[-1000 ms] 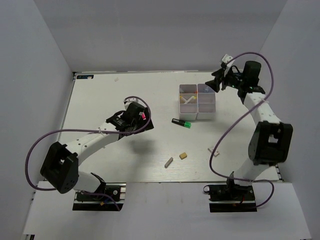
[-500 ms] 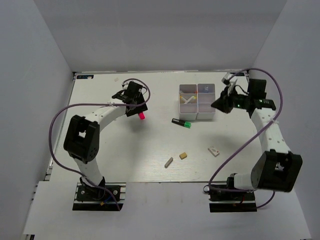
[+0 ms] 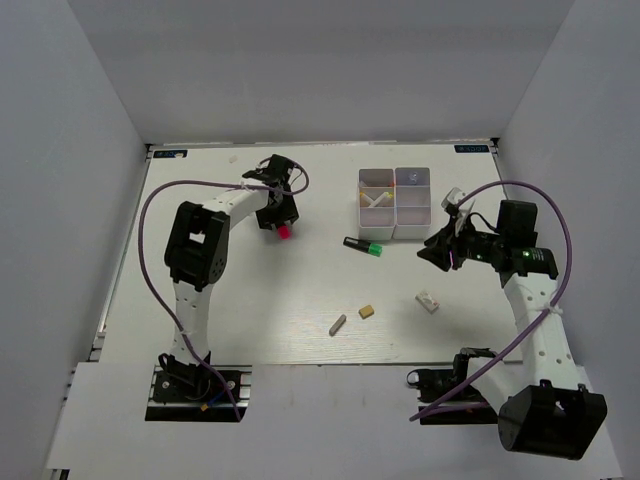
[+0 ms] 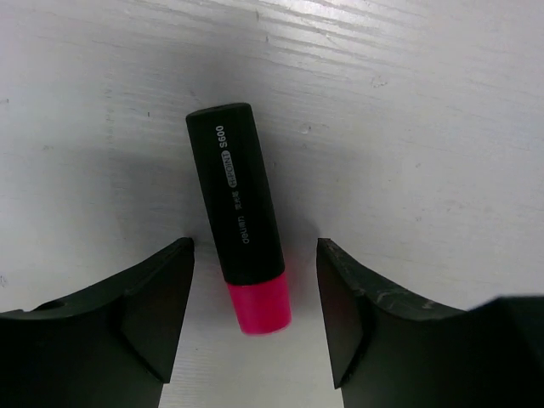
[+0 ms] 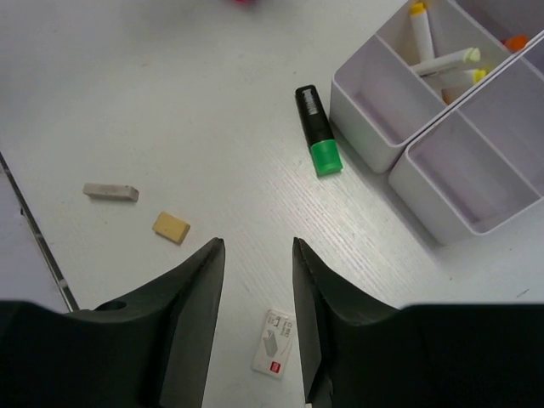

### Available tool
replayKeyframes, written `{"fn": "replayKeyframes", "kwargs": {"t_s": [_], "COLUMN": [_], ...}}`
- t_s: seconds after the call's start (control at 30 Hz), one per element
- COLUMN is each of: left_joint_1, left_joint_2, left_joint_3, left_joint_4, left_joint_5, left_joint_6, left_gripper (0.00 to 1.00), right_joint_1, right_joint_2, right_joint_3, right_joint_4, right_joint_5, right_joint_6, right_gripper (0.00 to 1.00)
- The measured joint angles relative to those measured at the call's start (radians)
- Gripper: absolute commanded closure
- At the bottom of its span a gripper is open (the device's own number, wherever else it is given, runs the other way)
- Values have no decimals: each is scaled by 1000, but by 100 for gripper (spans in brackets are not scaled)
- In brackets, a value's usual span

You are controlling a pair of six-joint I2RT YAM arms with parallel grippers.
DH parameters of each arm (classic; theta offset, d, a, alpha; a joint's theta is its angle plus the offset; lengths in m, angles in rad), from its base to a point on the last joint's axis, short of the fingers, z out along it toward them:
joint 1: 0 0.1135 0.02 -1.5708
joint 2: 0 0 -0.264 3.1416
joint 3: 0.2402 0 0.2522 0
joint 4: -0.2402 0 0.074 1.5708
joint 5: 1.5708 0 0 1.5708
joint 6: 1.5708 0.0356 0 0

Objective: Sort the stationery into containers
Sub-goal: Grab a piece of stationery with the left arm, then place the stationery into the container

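White tabletop point(image 4: 408, 127) holds the pink-ended marker point(image 4: 238, 212), lying lengthwise between the spread, empty jaws of the left gripper point(image 4: 255, 246). The right gripper point(image 5: 257, 246), likewise spread and empty, is farther off.

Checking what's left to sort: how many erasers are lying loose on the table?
2. A grey eraser lies toward the near edge, a tan eraser just right of it, and a white pack of staples farther right. Others could be hidden inside the white box.
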Motion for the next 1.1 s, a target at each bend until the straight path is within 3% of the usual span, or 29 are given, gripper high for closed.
{"fn": "replayKeyframes", "kwargs": {"t_s": [0.17,0.23,0.27,0.4,0.47,0.5,0.6,0.63,0.7,0.73,0.8,0.83,0.93,0.97,1.1], "left_joint_1": [0,1,2,9,13,13,15,15,12,9,-1,-8,-37,-49,-108], "left_joint_2": [46,64,70,77,80,80,75,69,52,35,-24,-62,-180,-215,-293], "left_joint_3": [73,103,112,122,123,123,118,112,98,86,41,20,-19,-21,-18], "left_joint_4": [-50,-67,-73,-90,-90,-90,-82,-76,-64,-49,2,30,146,196,414], "left_joint_5": [4,5,6,22,35,42,66,77,103,126,195,230,353,399,554], "left_joint_6": [7,11,12,32,37,42,64,77,102,113,137,146,169,173,180], "left_gripper": [33,39,54,84,93,100,100,100,100,100,100,100,100,100,100], "right_joint_1": [0,0,0,0,0,0,0,0,0,0,0,-1,-6,-8,-18], "right_joint_2": [-19,-25,-29,-38,-40,-40,-40,-41,-50,-55,-66,-69,-72,-73,-76], "right_joint_3": [-34,-34,-34,-37,-42,-45,-47,-47,-57,-66,-89,-99,-115,-117,-118], "right_joint_4": [-4,-2,-2,2,3,4,5,8,26,38,67,80,133,154,234], "right_joint_5": [1,1,1,0,-1,0,6,9,23,33,64,77,118,132,219], "right_joint_6": [24,37,42,56,63,64,75,81,97,113,149,172,261,297,422], "right_gripper": [56,56,56,56,56,50,29,16,10,12,25,48,81,96,100]}}
